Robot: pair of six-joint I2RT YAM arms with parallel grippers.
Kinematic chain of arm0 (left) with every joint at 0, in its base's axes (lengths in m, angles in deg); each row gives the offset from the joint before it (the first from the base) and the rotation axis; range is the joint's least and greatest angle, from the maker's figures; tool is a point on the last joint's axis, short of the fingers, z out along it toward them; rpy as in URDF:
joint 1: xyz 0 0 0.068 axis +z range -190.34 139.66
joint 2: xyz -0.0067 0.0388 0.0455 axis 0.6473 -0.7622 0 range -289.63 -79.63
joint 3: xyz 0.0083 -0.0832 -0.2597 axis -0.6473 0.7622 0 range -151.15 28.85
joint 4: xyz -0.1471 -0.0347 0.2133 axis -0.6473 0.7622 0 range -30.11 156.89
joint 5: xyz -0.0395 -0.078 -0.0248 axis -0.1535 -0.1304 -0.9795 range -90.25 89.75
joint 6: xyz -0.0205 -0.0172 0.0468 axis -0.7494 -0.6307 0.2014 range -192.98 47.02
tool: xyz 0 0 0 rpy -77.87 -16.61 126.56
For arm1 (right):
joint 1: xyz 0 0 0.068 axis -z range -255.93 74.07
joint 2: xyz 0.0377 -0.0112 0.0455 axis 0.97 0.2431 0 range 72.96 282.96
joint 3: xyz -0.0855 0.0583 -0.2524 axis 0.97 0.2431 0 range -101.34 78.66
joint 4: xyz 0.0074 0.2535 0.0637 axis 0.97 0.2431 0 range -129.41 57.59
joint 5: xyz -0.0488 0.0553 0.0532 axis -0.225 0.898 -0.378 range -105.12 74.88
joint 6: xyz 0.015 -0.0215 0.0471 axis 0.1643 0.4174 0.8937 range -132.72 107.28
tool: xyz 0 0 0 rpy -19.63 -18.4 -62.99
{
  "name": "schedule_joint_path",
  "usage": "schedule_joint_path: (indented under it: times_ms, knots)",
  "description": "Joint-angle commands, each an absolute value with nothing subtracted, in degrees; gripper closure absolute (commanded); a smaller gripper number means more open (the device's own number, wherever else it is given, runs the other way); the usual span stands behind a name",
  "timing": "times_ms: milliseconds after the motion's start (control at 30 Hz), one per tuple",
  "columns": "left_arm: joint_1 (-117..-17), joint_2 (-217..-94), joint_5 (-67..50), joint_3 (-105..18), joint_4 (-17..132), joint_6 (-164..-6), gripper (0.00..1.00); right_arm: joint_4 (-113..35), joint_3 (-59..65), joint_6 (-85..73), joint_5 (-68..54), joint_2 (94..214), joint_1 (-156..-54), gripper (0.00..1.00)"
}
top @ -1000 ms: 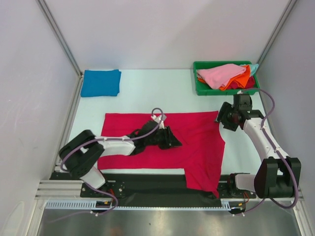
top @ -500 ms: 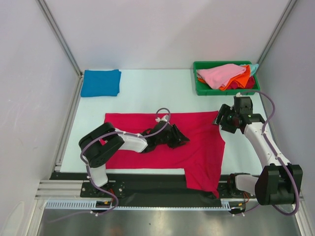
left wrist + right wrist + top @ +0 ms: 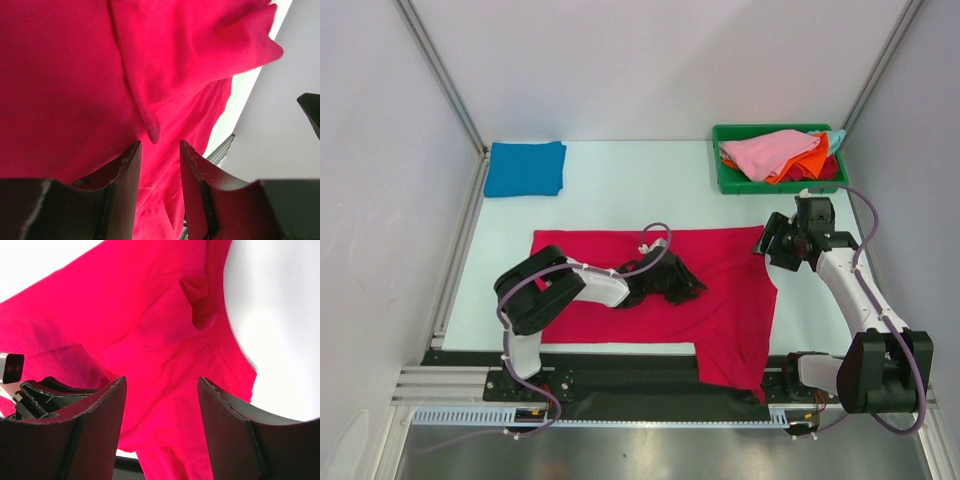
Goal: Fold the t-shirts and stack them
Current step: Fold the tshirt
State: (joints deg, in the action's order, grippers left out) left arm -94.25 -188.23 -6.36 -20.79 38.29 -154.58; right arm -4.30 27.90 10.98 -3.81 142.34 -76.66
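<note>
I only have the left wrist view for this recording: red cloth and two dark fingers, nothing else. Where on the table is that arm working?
Observer: The left tool is low over the middle of the crimson t-shirt, which lies spread flat on the near half of the table.
Operator: Has any shirt been folded yet?
Observer: One has. A blue t-shirt lies folded in the far left corner, well apart from the crimson one.
</note>
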Motion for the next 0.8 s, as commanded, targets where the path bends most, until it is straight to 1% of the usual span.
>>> schedule_joint_path:
  times_ms: [0, 133, 233, 333, 367, 467, 633, 667, 767]
  knots:
    - [-94.7, -189.9, -5.6, -23.4, 38.4, -156.2, 0.59, -5.9, 27.6, 10.1, -3.0, 143.0, -76.4, 0.36]
    - [-94.7, -191.0, -5.6, -24.3, 38.5, -156.4, 0.59, -6.0, 27.4, 10.0, -3.3, 143.1, -76.4, 0.36]
    - [-94.6, -191.3, -5.5, -24.8, 38.8, -156.3, 0.62, -6.0, 27.7, 10.0, -3.3, 143.3, -76.4, 0.36]
    - [-94.2, -191.6, -6.0, -25.5, 39.6, -155.3, 0.69, -6.3, 28.0, 10.1, -3.2, 143.5, -76.4, 0.36]
    - [-94.0, -191.4, -6.2, -25.7, 39.8, -155.1, 0.75, -6.4, 28.1, 10.2, -3.0, 143.8, -76.4, 0.35]
    - [-93.9, -190.2, -6.9, -25.5, 40.2, -153.8, 0.83, -6.5, 28.5, 9.9, -3.3, 144.2, -76.5, 0.36]
    - [-92.1, -188.0, -10.4, -26.0, 43.5, -149.5, 0.9, -6.5, 28.4, 8.7, -2.5, 145.3, -76.4, 0.37]
    - [-91.8, -187.8, -11.9, -26.5, 45.6, -148.4, 0.93, -6.2, 28.6, 8.5, -2.5, 145.5, -76.4, 0.38]
    - [-90.7, -186.9, -12.4, -28.5, 49.3, -144.0, 0.94, -6.0, 29.1, 7.7, -2.3, 145.8, -76.5, 0.41]
